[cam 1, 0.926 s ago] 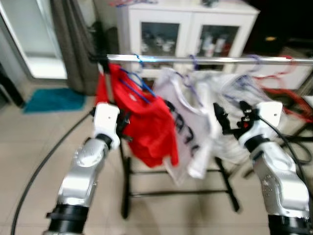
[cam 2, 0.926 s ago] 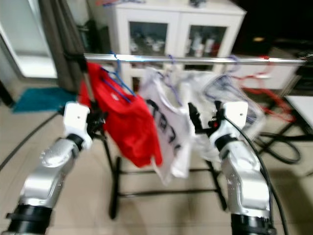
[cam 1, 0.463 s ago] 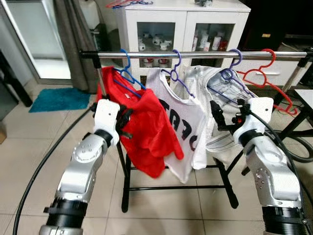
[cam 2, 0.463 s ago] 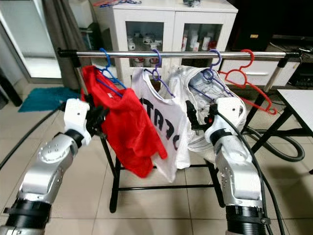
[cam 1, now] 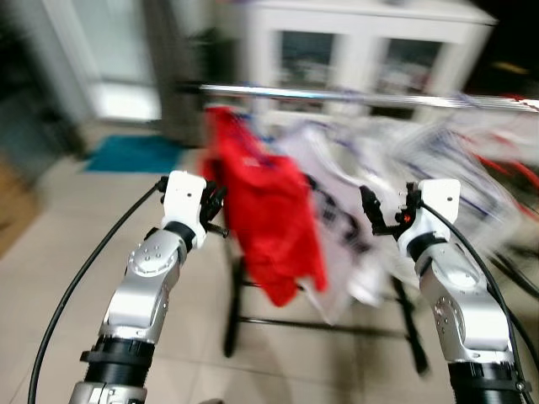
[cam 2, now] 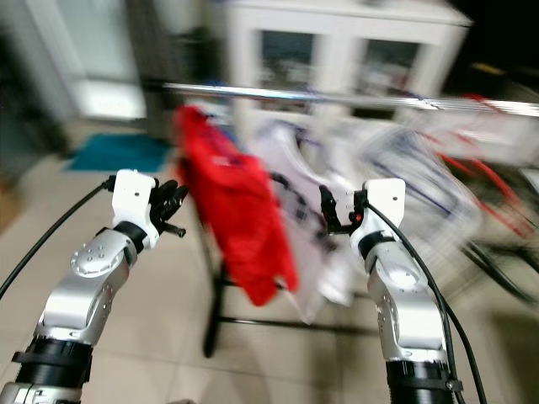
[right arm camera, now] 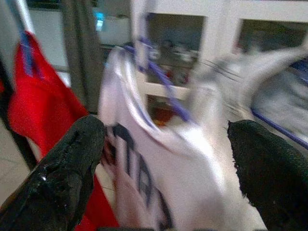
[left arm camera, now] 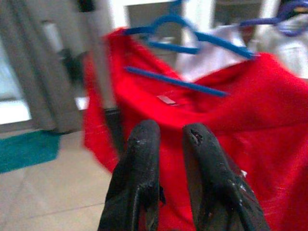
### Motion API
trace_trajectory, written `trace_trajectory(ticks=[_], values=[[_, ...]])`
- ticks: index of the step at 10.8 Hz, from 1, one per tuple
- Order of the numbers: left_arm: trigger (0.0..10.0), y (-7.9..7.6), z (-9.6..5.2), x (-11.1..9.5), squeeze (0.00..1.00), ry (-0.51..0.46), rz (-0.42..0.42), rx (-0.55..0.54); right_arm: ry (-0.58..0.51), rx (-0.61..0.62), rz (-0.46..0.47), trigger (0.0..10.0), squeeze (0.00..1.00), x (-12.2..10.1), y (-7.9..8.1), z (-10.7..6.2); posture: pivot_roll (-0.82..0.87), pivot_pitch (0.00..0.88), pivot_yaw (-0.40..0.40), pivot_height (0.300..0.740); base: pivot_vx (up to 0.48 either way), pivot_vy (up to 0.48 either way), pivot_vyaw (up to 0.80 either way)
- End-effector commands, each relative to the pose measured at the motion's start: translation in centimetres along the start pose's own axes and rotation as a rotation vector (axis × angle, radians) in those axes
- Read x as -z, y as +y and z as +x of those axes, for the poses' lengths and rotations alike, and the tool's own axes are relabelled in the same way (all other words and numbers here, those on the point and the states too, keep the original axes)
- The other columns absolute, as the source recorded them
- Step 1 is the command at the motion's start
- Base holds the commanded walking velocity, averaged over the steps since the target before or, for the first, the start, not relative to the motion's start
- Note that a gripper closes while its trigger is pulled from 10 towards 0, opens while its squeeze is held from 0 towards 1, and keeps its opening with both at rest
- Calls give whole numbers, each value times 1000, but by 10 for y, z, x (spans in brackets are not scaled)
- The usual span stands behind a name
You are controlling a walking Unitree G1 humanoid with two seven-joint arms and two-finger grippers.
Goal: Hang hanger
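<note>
Cabinet (cam 1: 370,50): white, glass doors, at 12 o'clock behind the rack; blurred.
Rack (cam 1: 337,324): black frame on tiled floor, centre.
Rail (cam 1: 354,98): silver bar across the top of the rack, about 1 o'clock.
Red shirt (cam 1: 269,219): on a blue hanger (left arm camera: 192,45), at the rail's 9 o'clock end; hanger hook over the rail.
White shirt (right arm camera: 144,159): dark lettering, next along, on a purple hanger (right arm camera: 166,94).
Pale garments: further along toward 3 o'clock; too blurred to separate.
Mat (cam 1: 135,154): teal, on the floor at 10 o'clock.
Left end effector (left arm camera: 166,139): raised just beside the red shirt, fingers (left arm camera: 142,159) nearly together, clamped on nothing.
Right end effector (cam 1: 386,215): raised before the white shirt, fingers (right arm camera: 72,159) wide apart, holding nothing.
Step (judged): hangers appear hung already and both arms are free, so the hanging looks done or nearly so.
Next move (judged): wait for a steady view, confirm each hook sits over the rail, draw both arms clear of the cloth.
</note>
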State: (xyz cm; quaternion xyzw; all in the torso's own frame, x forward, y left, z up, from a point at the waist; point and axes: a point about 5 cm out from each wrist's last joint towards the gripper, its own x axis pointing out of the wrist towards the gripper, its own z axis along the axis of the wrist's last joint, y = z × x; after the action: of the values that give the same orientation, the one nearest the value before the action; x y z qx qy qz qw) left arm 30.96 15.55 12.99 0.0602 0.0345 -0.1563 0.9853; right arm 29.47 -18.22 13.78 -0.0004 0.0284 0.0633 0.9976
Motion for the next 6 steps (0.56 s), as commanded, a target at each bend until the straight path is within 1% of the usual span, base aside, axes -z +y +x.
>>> trace_trajectory(ticks=[1, 2, 3, 4, 5, 6], values=[[10000, -3, 4, -7, 0, -25, 15, 15, -26, 4, 2, 10000, 1000, -7, -4, 2, -16, 0, 8, 740, 304, 0, 0], [10000, -5, 3, -7, 0, -27, 19, 20, -62, -20, -8, 10000, 1000, -13, -3, 3, -10, 0, 1, 740, 304, 0, 0], [10000, -5, 3, -7, 0, -28, 22, 21, -77, -20, -19, 10000, 1000, -17, -4, 4, -8, 0, -1, 740, 0, 0, 0], [10000, -7, 1, -8, 0, -25, 29, 62, -43, 3, -36, 10000, 1000, -17, -8, 6, -6, 0, -5, 740, 0, 0, 0], [10000, -8, 0, -9, 0, -35, 38, 86, -55, -10, -36, 10000, 1000, -20, -9, 7, -6, 0, -5, 740, 0, 0, 0], [10000, -11, -3, -11, 0, -65, 54, 136, -55, -37, -35, 10000, 1000, -23, -10, 8, -6, 0, -5, 740, 0, 0, 0]])
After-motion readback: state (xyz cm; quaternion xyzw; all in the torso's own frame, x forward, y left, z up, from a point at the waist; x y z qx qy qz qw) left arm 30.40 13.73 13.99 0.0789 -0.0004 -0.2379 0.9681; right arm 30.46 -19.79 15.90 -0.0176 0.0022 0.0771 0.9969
